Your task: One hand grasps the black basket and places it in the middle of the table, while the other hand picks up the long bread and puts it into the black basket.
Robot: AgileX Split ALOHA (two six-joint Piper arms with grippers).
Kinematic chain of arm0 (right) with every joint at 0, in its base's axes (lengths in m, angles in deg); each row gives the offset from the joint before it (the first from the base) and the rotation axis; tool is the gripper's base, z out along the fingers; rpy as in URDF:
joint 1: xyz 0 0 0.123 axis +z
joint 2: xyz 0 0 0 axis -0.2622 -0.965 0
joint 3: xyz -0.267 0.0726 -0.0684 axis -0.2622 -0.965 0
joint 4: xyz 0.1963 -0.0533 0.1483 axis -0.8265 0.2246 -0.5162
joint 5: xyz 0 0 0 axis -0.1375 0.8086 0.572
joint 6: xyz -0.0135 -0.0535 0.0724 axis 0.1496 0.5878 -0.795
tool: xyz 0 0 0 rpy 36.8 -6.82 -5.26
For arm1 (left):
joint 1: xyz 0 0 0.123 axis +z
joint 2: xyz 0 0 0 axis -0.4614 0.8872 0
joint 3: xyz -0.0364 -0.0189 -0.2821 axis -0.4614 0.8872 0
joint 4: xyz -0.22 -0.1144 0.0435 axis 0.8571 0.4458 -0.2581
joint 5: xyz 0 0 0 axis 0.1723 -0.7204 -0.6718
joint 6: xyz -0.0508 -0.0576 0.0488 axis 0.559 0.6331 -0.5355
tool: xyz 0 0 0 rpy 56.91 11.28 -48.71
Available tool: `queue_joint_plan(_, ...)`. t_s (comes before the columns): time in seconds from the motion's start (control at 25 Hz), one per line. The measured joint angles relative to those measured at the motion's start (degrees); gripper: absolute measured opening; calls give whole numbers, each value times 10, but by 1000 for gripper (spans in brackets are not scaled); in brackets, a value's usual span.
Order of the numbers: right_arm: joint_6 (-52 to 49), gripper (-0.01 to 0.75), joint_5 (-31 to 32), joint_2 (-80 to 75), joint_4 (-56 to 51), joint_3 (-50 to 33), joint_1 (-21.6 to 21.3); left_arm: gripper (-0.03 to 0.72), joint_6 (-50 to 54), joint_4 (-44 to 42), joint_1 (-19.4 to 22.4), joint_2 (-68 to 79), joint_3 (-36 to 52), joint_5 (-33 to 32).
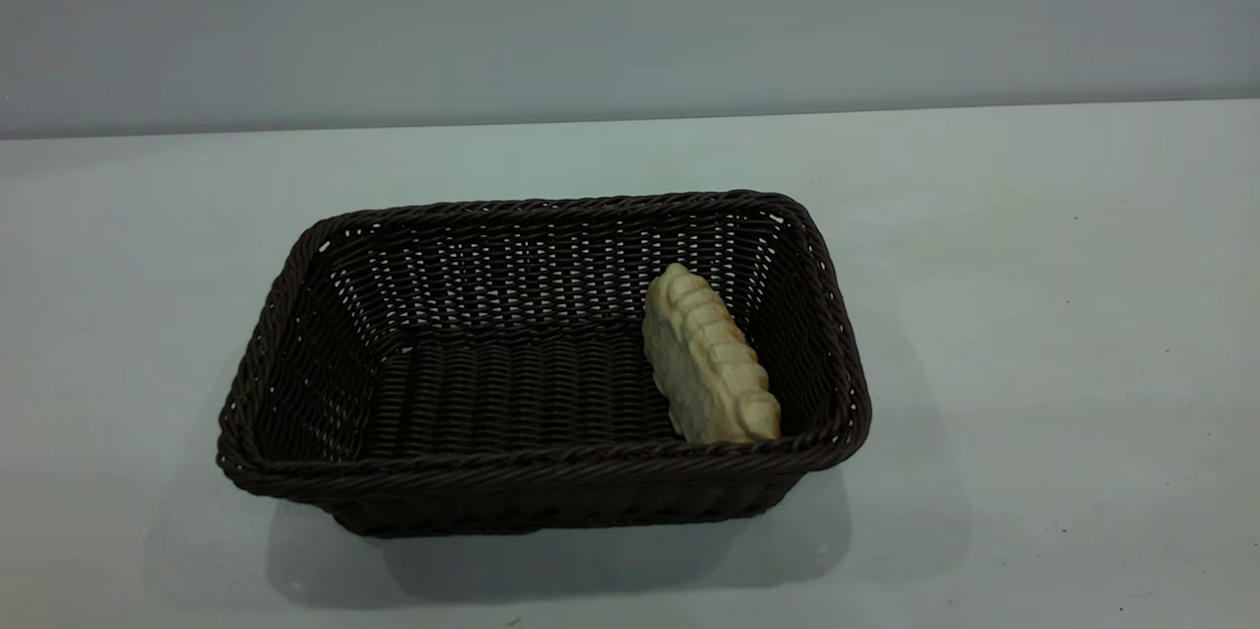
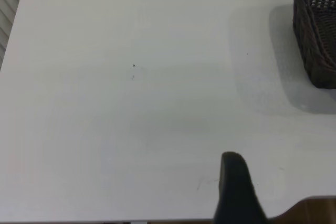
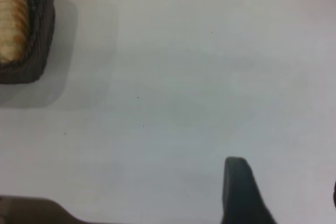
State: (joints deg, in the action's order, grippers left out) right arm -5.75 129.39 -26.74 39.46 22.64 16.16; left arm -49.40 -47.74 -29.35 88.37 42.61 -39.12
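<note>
The black basket [image 1: 295,471] sits near the middle of the bench [image 1: 1034,314], and the long bread [image 1: 709,358] lies inside it, leaning along the wall on my right arm's side, its long axis running front to back. Both my grippers are out of the exterior view, each well apart from the basket; each wrist view shows only one dark finger, and though the right gripper is at least partly open, I cannot tell the left one's state. I judge both placements done.
</note>
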Motion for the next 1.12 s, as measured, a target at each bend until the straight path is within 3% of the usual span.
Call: queue_joint_plan(1.12, 0, 401, 0, 0, 0, 0, 0, 531, 0, 11, 0, 0, 0, 0)
